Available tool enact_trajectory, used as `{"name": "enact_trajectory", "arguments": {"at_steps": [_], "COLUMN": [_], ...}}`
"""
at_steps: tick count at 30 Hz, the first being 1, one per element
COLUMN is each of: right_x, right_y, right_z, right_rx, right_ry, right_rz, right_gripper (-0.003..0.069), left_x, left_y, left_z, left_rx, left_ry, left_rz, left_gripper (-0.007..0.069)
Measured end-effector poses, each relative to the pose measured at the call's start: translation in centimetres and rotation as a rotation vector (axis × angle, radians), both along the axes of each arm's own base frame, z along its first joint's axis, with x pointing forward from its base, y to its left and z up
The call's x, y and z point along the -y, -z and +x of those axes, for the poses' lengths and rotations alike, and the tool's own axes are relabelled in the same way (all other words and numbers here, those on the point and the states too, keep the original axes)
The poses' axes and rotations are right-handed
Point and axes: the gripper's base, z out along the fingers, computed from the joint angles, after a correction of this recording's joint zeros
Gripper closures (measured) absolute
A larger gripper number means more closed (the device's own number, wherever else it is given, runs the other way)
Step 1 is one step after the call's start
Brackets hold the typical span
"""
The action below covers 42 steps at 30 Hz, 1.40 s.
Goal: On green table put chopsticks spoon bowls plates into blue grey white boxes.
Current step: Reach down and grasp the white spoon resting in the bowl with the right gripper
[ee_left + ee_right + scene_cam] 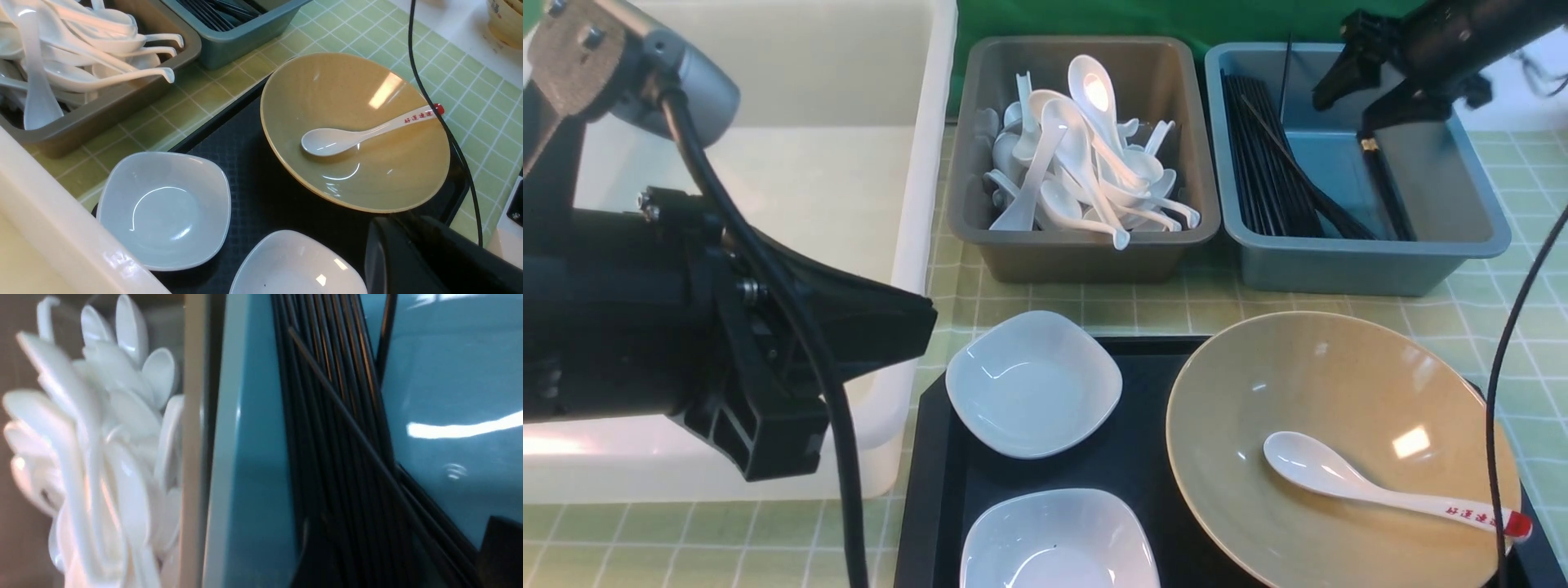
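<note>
Got a worktop point(1486, 327) under a pale green cloth with a white grid, plus a plain green backdrop point(1078, 16) behind it and a strip of white surface point(1531, 106) off at the far right. Counted three boxes along the back: one big translucent white tub point(923, 163) on the left, one grey box point(1086, 261) in the middle, one blue box point(1364, 269) on the right, the two small ones just beside each other. Counted one black tray point(1143, 457) up front carrying two white dishes point(1033, 384) on its left side, the near dish point(1058, 543) cut off by the frame edge, and one wide tan bowl point(1339, 384) on its right. Found the one red-tipped spoon point(1339, 474) lying inside that bowl, handle tip up at the rim on the right. Lost count of the plain white spoons point(1078, 163) heaped in the grey box. Spotted the gold-banded chopsticks point(1388, 188) down in the blue box, set apart from a bundle of black sticks point(1266, 171) along its left wall. Seeing the right tool point(1342, 114) spread open over that box, gripping nothing. Seeing the left tool point(907, 327) clenched and empty, low at the left in front of the tub. Also one black cable point(1499, 367) hanging past the bowl.
</note>
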Motion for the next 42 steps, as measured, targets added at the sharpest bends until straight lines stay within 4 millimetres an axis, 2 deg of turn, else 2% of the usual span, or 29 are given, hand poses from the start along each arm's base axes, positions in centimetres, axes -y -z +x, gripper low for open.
{"name": "enact_trajectory", "arguments": {"at_steps": [1, 2, 5, 8, 10, 11, 12, 13, 14, 15, 16, 18, 20, 23, 26, 27, 29, 30, 32, 33, 35, 42], "right_x": [0.1, 0.1, -0.5, -1.5, -2.6, -2.7, -3.9, -4.0, -5.4, -6.1, -6.2, -8.0, -9.0, -10.2, -11.2, -11.7, -12.2, -12.2, -11.8, -11.1, -10.5, -10.6], "right_y": [-2.2, -2.6, -8.8, -11.6, -12.4, -12.1, -11.7, -12.0, -10.6, -10.0, -10.2, -9.4, -9.0, -8.8, -7.3, -6.2, -2.1, -1.7, 1.1, 3.2, 5.2, 7.8], "right_z": [-1.1, -1.3, -5.0, -7.4, -9.2, -9.3, -10.6, -10.8, -12.3, -13.2, -13.4, -15.8, -17.5, -19.8, -21.2, -21.8, -23.1, -23.2, -23.8, -24.0, -23.9, -23.0], "right_rx": [0.029, 0.033, 0.121, 0.171, 0.187, 0.177, 0.168, 0.178, 0.163, 0.169, 0.181, 0.195, 0.197, 0.183, 0.129, 0.095, -0.048, -0.062, -0.165, -0.246, -0.308, -0.345], "right_ry": [-0.01, -0.012, -0.047, -0.089, -0.15, -0.157, -0.222, -0.23, -0.31, -0.37, -0.383, -0.582, -0.705, -0.792, -0.859, -0.891, -0.984, -0.993, -1.033, -1.039, -1.029, -1.015], "right_rz": [-0.029, -0.033, -0.065, -0.065, -0.054, -0.05, -0.037, -0.037, -0.035, -0.049, -0.055, -0.121, -0.203, -0.365, -0.44, -0.458, -0.531, -0.547, -0.613, -0.678, -0.742, -0.764], "right_gripper": [0.0163, 0.0163, 0.0162, 0.0162, 0.0162, 0.0162, 0.0162, 0.0162, 0.0162, 0.0162, 0.0162, 0.0162, 0.0162, 0.0162, 0.0162, 0.0162, 0.0162, 0.0162, 0.0162, 0.0162, 0.0162, 0.0164], "left_x": [0.0, 0.0, 0.0, 0.0, 0.0, 0.0, 0.0, 0.0, -0.1, -0.1, -0.1, -0.4, -0.7, -1.2, -1.5, -1.6, -1.8, -1.8, -1.9, -1.9, -1.9, -1.9], "left_y": [0.0, 0.0, -0.6, -1.3, -2.0, -2.1, -2.3, -2.3, -2.3, -2.2, -2.2, -2.4, -2.7, -3.3, -3.8, -3.9, -4.1, -4.1, -4.1, -4.1, -4.1, -4.1], "left_z": [0.0, 0.0, -0.2, -0.3, -0.5, -0.6, -0.8, -0.8, -1.1, -1.4, -1.5, -2.2, -2.8, -3.9, -4.8, -5.0, -5.4, -5.5, -5.6, -5.6, -5.6, -5.6], "left_rx": [-0.003, -0.004, 0.004, 0.02, 0.031, 0.029, 0.023, 0.021, 0.005, -0.005, -0.009, -0.002, 0.021, 0.064, 0.097, 0.106, 0.118, 0.119, 0.122, 0.12, 0.12, 0.12], "left_ry": [0.003, 0.004, 0.015, 0.021, 0.034, 0.036, 0.051, 0.054, 0.073, 0.085, 0.089, 0.101, 0.101, 0.1, 0.1, 0.1, 0.102, 0.102, 0.102, 0.104, 0.104, 0.104], "left_rz": [0.002, 0.002, 0.002, -0.004, -0.005, -0.004, 0.005, 0.006, 0.017, 0.026, 0.029, 0.035, 0.029, 0.013, 0.001, -0.002, -0.005, -0.005, -0.006, -0.005, -0.005, -0.005], "left_gripper": [0.0624, 0.0624, 0.0624, 0.0624, 0.0624, 0.0624, 0.0624, 0.0624, 0.0624, 0.0624, 0.0624, 0.0624, 0.0624, 0.0624, 0.0624, 0.0624, 0.0624, 0.0624, 0.0624, 0.0624, 0.0624, 0.0624]}}
